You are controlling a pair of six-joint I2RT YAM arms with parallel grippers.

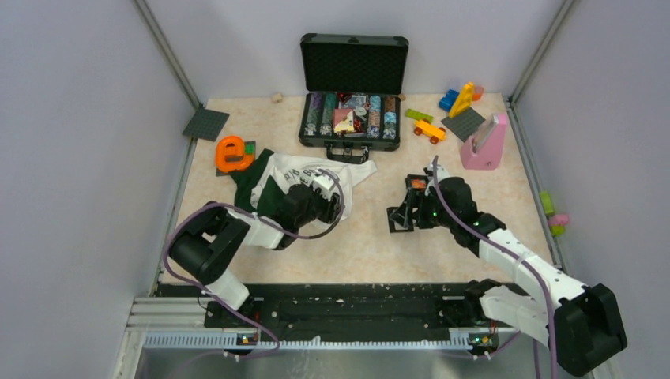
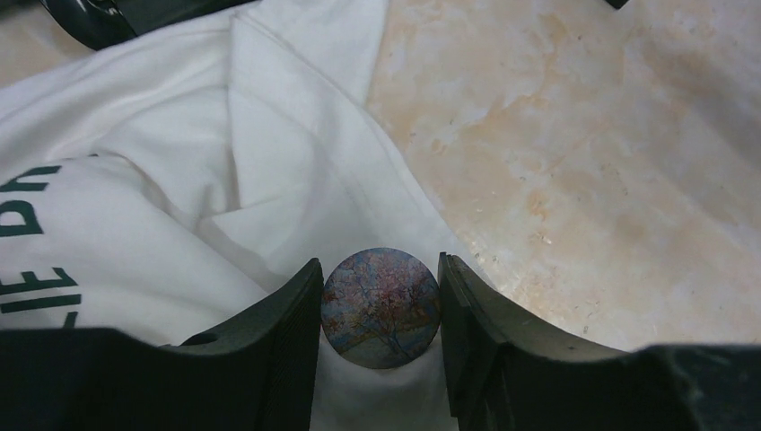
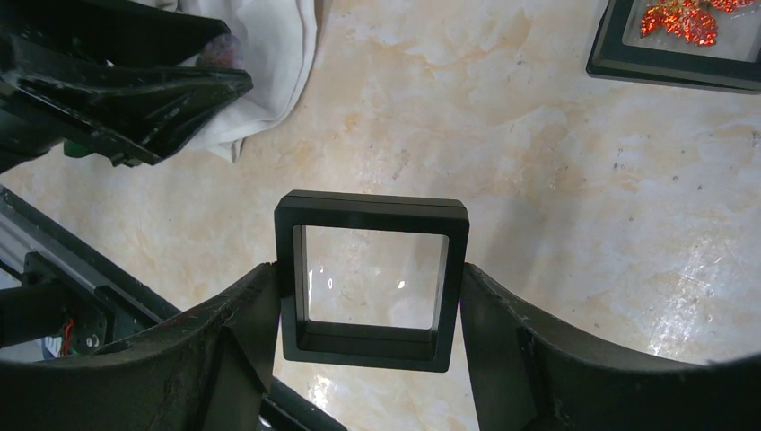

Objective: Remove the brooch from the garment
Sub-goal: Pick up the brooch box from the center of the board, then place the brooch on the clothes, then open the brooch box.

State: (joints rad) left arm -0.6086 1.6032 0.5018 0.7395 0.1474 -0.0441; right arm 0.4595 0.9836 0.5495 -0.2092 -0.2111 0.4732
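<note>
- Left gripper (image 2: 380,269): jaws clamped on the rim of a round brooch (image 2: 380,308), one finger on each side.
- Round brooch: bears a painted tree and lies on white cloth.
- Garment (image 1: 312,172): white with dark green lettering, crumpled on the table (image 1: 355,245) left of centre. The left gripper reaches over its near edge.
- Right gripper (image 3: 368,269): jaws closed on opposite sides of a square black frame (image 3: 370,208) with a clear window. Nothing shows inside the window; the table surface shows through it.
- Ornament (image 3: 686,18): orange-red and leaf-like, set inside a second black frame (image 3: 664,74). That frame sits on the table just beyond the right gripper, well apart from the garment.
- Open black case (image 1: 352,118): at the back of the table, with rows of chips in its lower half.
- Orange letter "e" (image 1: 229,154): beside the garment's far left corner.
- Orange toy car (image 1: 429,130) and pink stand (image 1: 483,144): at the back right.
</note>
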